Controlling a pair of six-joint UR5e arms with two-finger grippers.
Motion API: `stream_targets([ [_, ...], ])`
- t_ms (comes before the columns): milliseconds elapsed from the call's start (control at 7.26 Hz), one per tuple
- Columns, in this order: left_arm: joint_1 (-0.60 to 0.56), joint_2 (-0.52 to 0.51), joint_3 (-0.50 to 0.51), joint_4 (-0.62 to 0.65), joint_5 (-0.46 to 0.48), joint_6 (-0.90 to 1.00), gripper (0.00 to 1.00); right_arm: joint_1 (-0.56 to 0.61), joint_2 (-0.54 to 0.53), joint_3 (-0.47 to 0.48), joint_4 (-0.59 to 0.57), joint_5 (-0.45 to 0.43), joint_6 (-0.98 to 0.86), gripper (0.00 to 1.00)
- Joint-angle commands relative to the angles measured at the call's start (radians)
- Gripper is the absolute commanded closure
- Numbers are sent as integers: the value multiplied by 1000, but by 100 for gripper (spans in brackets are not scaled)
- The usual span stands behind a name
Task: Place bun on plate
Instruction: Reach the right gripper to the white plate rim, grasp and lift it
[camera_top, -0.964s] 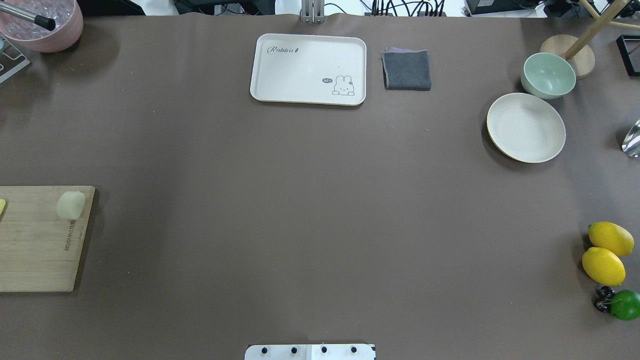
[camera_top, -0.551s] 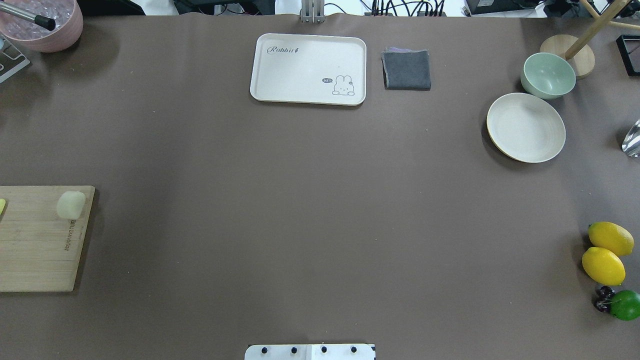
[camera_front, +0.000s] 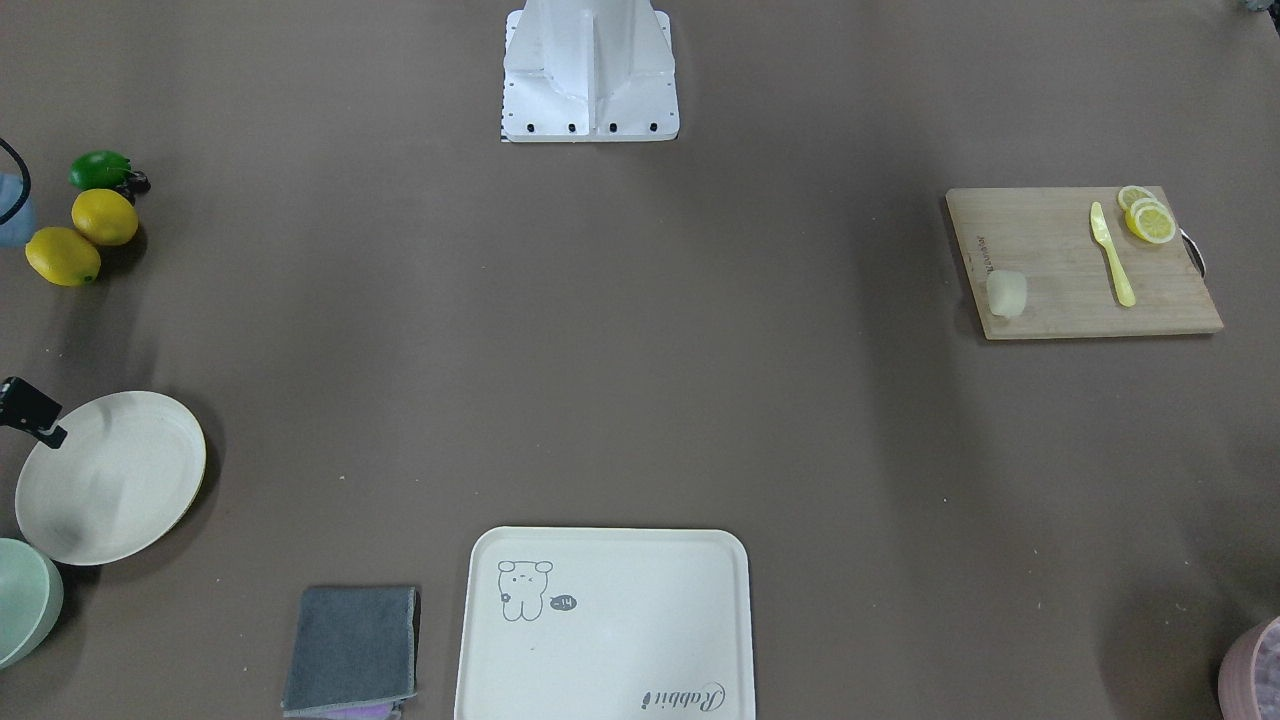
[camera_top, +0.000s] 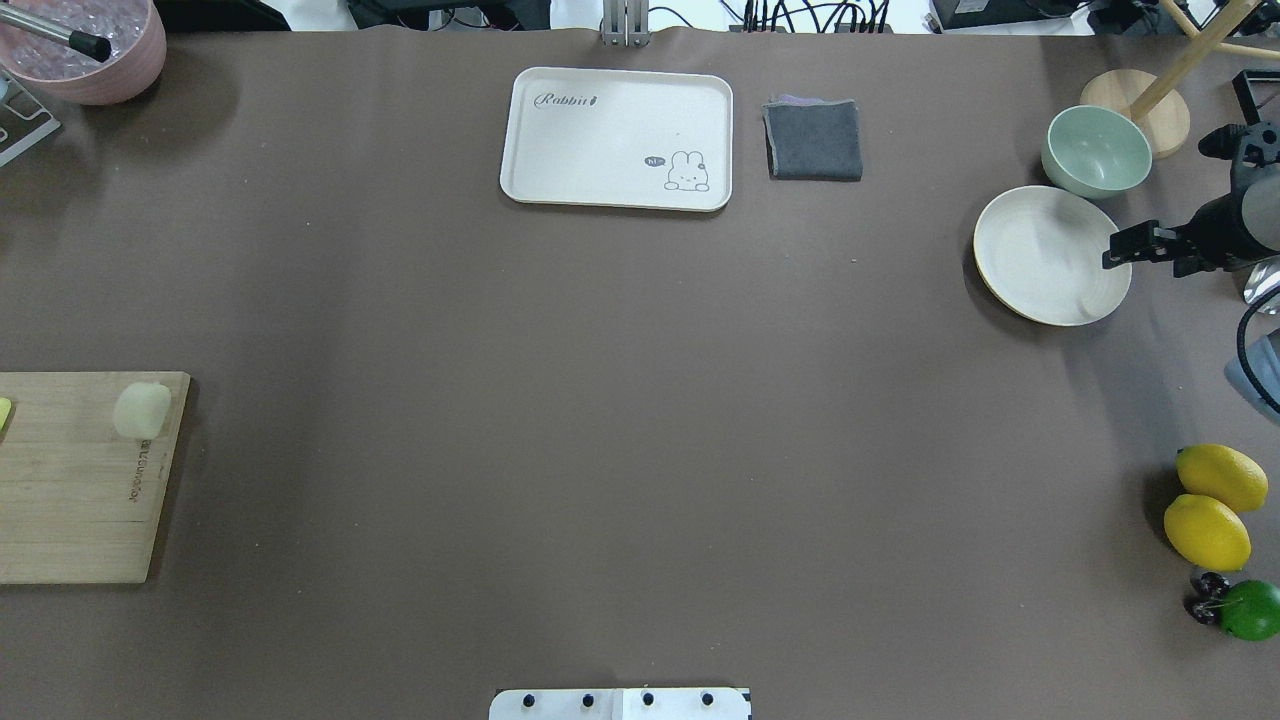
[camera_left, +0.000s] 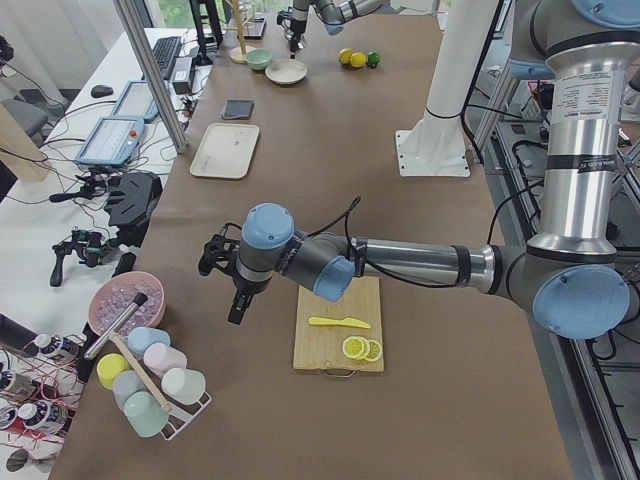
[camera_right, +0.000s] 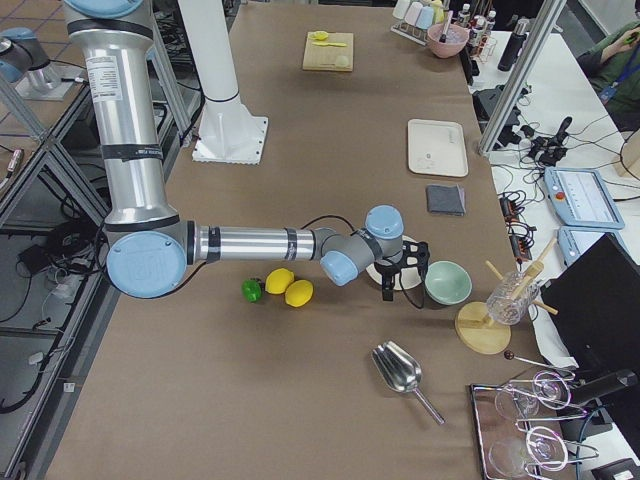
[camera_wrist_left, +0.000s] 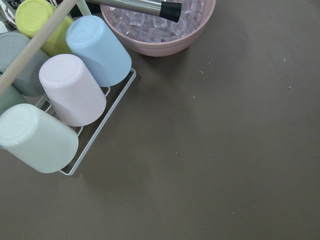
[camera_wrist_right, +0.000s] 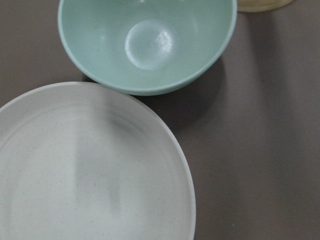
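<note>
The right gripper (camera_top: 1118, 250) hangs at the 3 o'clock rim of the round cream-white shallow plate (camera_top: 1030, 262), its dark fingers pointing in toward the plate's middle. Its jaws stand wide open. Its wrist view shows only the plate and, just beyond it at 1 o'clock, the pale green round bowl (camera_wrist_right: 145, 45), with nothing carried. The left gripper (camera_left: 238, 308) shows only in the side view from the table's left end, pointing down over bare brown table cover just off the light wooden cutting board (camera_top: 70, 500), its jaws wide open too. Its wrist view looks on a pink bowl of ice cubes (camera_wrist_left: 160, 25) and a wire rack of pastel cups (camera_wrist_left: 75, 95). The small pale cream-white rounded bun (camera_top: 142, 410) sits untouched on the board's 1 o'clock corner, at the overhead view's 9 o'clock edge. The plate lies at about 2 o'clock, so the two are well apart, across the whole table. By my reading the task is at its very start, with the pick not yet begun. The left arm is the nearer to the bun. The next move calls for the right gripper to close on the plate's rim and move the plate; the left can then come over the bun, keep its fingers wider than the soft block, lower around it and close gently so as not to squash it. The bun must then go onto the plate, and the right gripper at the rim should leave the plate's middle free.
</note>
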Motion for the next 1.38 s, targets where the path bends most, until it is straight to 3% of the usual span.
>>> stream_targets([
  [0,6,1,1,0,0,-2,2,-43,-1,-9,18,-22,25,0],
  [275,6,2,1,0,0,0,2,-43,-10,-33,18,-20,25,2],
  [413,6,2,1,-2,-2,0,2,-43,-12,-36,18,-20,25,27],
  [688,8,2,1,-2,-6,3,2,-45,-10,-34,20,-22,25,100],
  [1239,8,1,1,0,-6,0,2,-22,2,5,18,-9,29,100],
])
